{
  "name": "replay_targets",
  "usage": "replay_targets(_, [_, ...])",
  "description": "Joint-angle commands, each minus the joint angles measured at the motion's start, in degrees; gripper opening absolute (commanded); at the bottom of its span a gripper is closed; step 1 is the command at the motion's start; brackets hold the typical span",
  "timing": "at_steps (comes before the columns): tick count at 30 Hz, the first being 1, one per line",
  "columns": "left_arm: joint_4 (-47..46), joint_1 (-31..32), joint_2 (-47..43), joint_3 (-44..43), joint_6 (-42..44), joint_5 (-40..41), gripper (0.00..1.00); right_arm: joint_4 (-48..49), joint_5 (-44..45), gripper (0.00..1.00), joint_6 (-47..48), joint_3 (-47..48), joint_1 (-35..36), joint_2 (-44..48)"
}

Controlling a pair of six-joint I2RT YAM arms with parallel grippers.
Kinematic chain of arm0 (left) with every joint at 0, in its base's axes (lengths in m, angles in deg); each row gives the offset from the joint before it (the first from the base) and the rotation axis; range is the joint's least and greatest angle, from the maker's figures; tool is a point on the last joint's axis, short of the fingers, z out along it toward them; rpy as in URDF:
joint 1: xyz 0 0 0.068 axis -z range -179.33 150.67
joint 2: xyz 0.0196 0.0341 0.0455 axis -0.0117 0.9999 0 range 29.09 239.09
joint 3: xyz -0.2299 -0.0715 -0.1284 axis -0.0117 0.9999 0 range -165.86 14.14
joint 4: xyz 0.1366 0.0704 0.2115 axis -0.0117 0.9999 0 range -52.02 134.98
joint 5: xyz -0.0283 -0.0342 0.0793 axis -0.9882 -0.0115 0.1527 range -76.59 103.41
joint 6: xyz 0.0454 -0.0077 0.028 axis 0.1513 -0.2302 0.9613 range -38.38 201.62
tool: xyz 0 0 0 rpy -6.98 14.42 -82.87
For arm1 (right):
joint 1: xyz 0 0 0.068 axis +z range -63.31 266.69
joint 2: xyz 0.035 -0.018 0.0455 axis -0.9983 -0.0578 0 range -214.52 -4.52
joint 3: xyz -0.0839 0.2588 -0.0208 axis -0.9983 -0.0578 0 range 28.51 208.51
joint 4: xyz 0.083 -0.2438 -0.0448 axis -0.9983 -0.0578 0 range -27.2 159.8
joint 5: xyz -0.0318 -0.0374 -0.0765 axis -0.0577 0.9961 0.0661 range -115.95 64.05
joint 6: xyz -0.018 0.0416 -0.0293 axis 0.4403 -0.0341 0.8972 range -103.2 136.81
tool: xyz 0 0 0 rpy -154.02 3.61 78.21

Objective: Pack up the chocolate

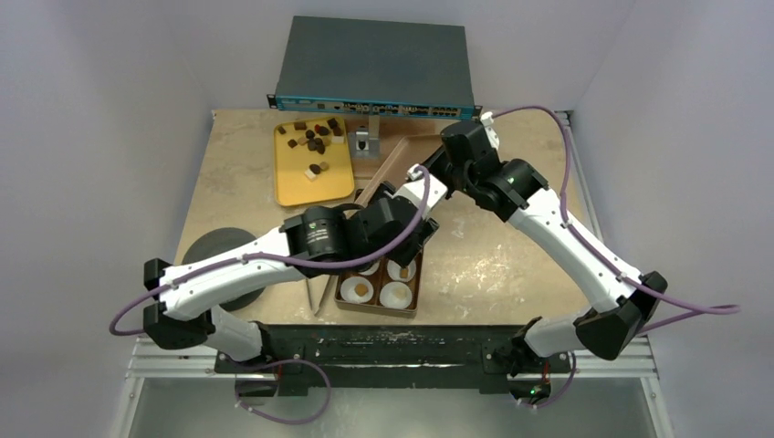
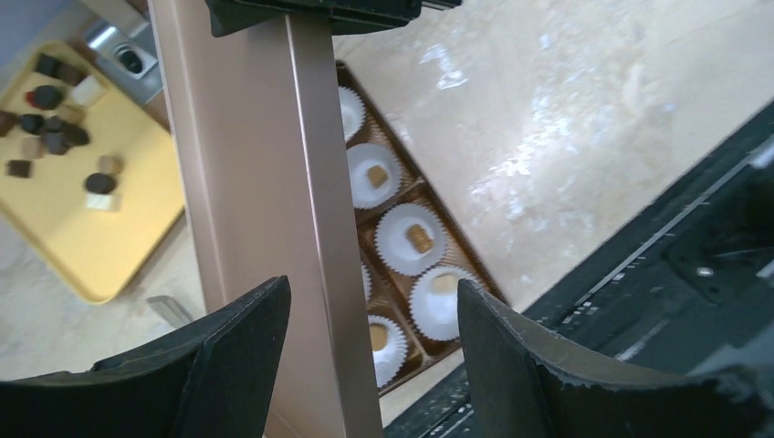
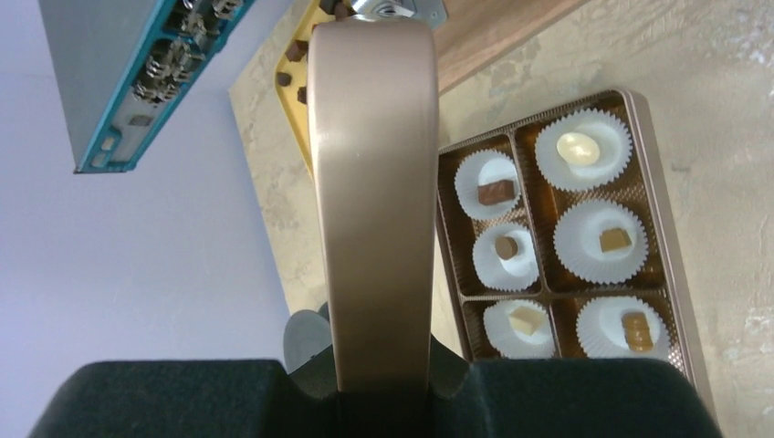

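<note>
1. Right fingers (image 3: 557, 401) are pinching the lid (image 3: 370, 182), arm doubling back from the far side.
2. Left fingers (image 2: 228, 365) are hanging spread around the lid, maybe not touching.
3. Chocolate (image 3: 497, 192) is sitting in box (image 3: 680, 301) cups (image 3: 580, 265) and on the tray (image 1: 315, 187).

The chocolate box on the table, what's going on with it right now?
The right end effector is clamped on one end of the flat brown lid, holding it raised near the open box. The left end effector is open, with the lid running between its fingers. The six paper cups seen from the right wrist each hold one of the chocolate pieces. More pieces sit on the yellow tray.
</note>
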Motion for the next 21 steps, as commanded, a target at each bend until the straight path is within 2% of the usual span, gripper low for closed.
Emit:
replay_targets(1, [4.5, 1.4, 3.1, -3.4, 1.6, 11.9, 0.64, -2.1, 3.1, 0.0, -4.5, 4.0, 1.5, 1.4])
replay_targets(5, [6.7, 1.7, 6.2, -4.9, 1.4, 17.9, 0.54, -2.3, 3.1, 0.0, -5.0, 3.1, 2.3, 2.6])
replay_targets(8, [7.4, 1.9, 7.9, -5.6, 2.2, 20.3, 0.42, -2.6, 3.3, 0.0, -5.4, 2.0, 2.5, 3.8])
replay_targets(11, [7.9, 2.2, 9.1, -6.1, 3.0, 22.4, 0.23, -2.1, 3.5, 0.0, -5.7, 0.8, 2.5, 5.2])
replay_targets(12, [8.3, 2.1, 9.5, -6.4, 3.0, 23.1, 0.13, -1.8, 3.4, 0.0, -5.6, 0.6, 2.5, 5.5])
replay_targets(14, [9.0, 2.2, 9.9, -7.2, 3.1, 23.9, 0.0, -1.7, 3.2, 0.0, -4.8, 0.6, 2.5, 5.7])
replay_targets(15, [9.1, 2.1, 9.8, -7.5, 3.3, 24.3, 0.0, -1.6, 3.2, 0.0, -4.2, 0.8, 2.5, 5.8])
replay_targets(19, [9.5, 1.6, 7.9, -8.4, 3.0, 22.7, 0.0, 0.6, 4.1, 0.62, -0.1, 0.0, 2.5, 7.8])
replay_targets(21, [9.5, 0.7, 6.4, -8.3, 2.4, 19.8, 0.0, 4.8, 3.7, 0.83, 2.6, -2.3, 2.5, 11.1])
